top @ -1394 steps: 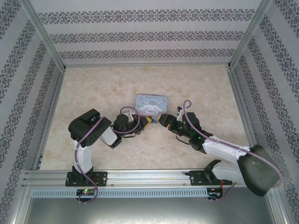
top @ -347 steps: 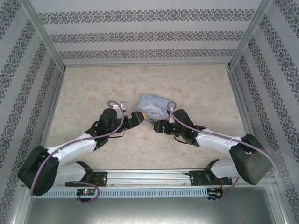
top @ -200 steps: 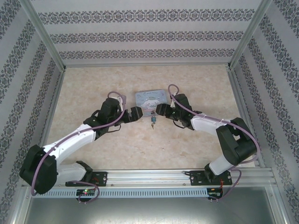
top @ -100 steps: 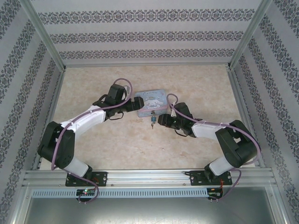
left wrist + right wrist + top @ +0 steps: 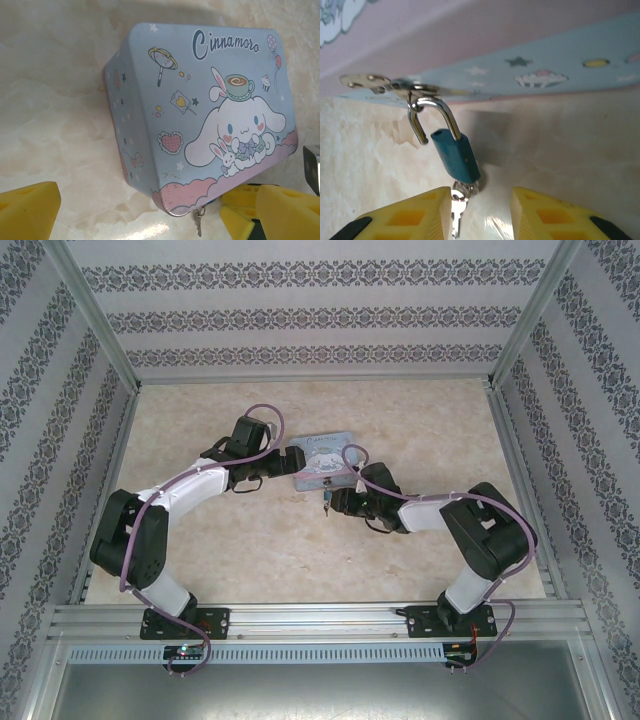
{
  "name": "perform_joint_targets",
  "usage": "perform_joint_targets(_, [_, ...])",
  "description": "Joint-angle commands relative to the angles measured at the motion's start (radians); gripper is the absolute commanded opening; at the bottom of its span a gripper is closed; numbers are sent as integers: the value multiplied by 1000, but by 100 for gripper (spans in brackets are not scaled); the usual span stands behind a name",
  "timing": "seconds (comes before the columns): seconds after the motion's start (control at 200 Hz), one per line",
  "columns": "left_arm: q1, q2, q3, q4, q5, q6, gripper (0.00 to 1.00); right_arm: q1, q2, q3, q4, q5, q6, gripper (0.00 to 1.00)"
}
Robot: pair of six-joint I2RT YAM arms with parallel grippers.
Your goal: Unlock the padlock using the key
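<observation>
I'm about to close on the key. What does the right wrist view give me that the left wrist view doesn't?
Right wrist adds: the padlock up close, with a teal body. Its shackle has one leg free of the body and is hooked through the hasp of the tin. The right tool is open either side of the key.
Left wrist adds: the whole lid and its cartoon print.
Shared: the tin, the key hanging at its lower edge, and the marbled table.
</observation>
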Motion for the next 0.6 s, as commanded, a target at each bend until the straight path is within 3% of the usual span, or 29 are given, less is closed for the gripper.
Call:
perform_joint_targets(0.0, [13,9,28,-17,21,22,100,14,35,29,52,2,-9,37])
perform_joint_targets(0.595, [28,4,13,27,61,4,100,32,124,82,79,-8,11,32])
